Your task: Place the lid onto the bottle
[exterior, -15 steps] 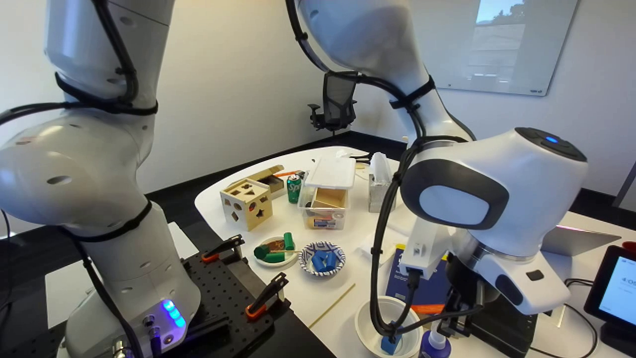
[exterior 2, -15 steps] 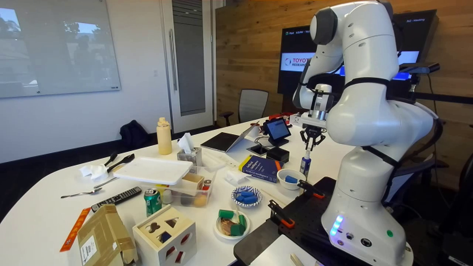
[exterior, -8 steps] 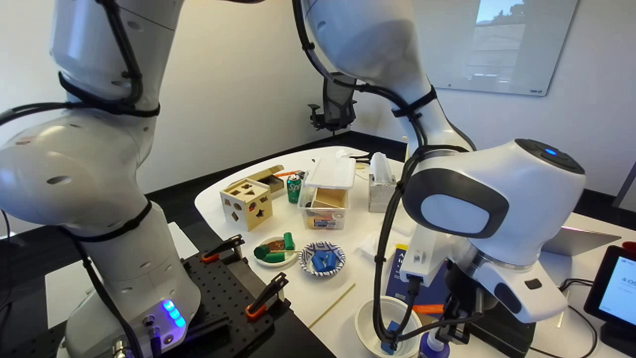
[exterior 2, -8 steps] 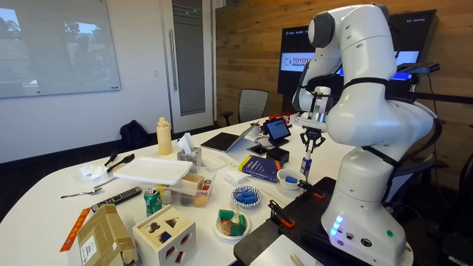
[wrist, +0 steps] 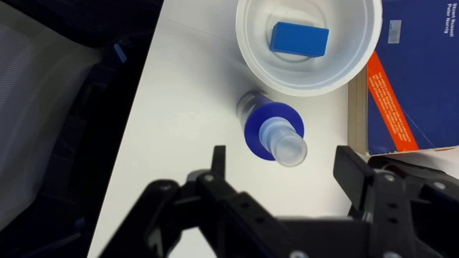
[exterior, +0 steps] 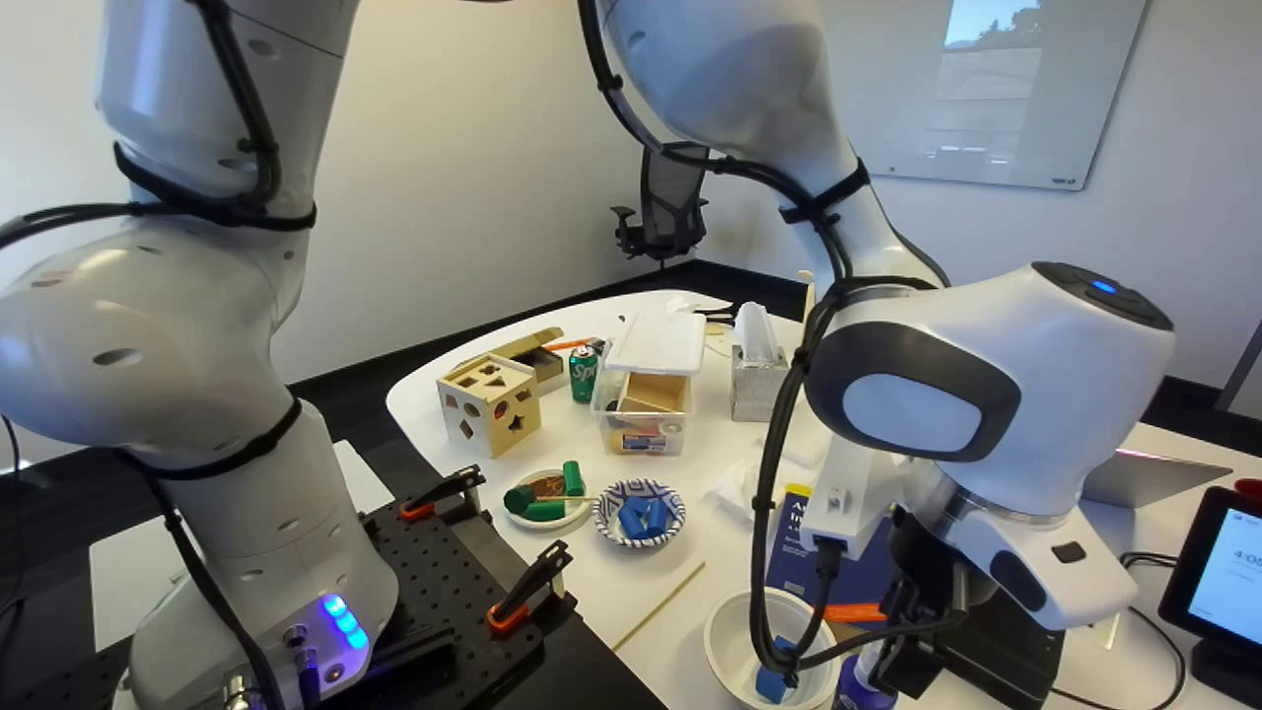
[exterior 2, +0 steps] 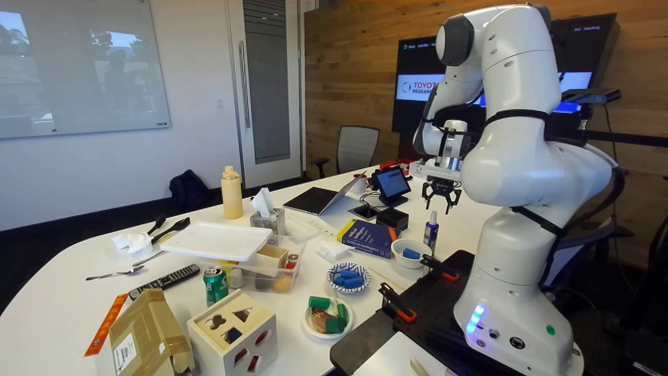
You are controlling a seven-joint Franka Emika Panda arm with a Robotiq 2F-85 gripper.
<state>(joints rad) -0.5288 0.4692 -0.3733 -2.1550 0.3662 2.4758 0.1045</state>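
Observation:
The translucent lid (wrist: 288, 148) sits on top of the purple-blue bottle (wrist: 254, 141), which stands upright on the table. In an exterior view the pale lid (exterior 2: 433, 218) shows as the narrow top of the bottle (exterior 2: 430, 234). My gripper (wrist: 280, 153) is open, its fingers spread wide to either side of the lid in the wrist view and not touching it. From an exterior view the gripper (exterior 2: 437, 209) hangs just above the lid. How firmly the lid is seated I cannot tell. Another exterior view hides the lid behind the gripper, with part of the bottle (exterior: 860, 690) visible.
Close beside the bottle stands a white bowl (wrist: 247, 46) with a blue block (wrist: 299, 39) in it. A thick blue book (wrist: 423, 89) lies near the bowl. The table edge (wrist: 134, 96) runs along the left of the wrist view. A black box (exterior 2: 392, 219) stands behind.
The jaws were closed on the lid at the bottle's top; they have now opened and let it go. The lid stays on the bottle, and the gripper has stayed at the same height.

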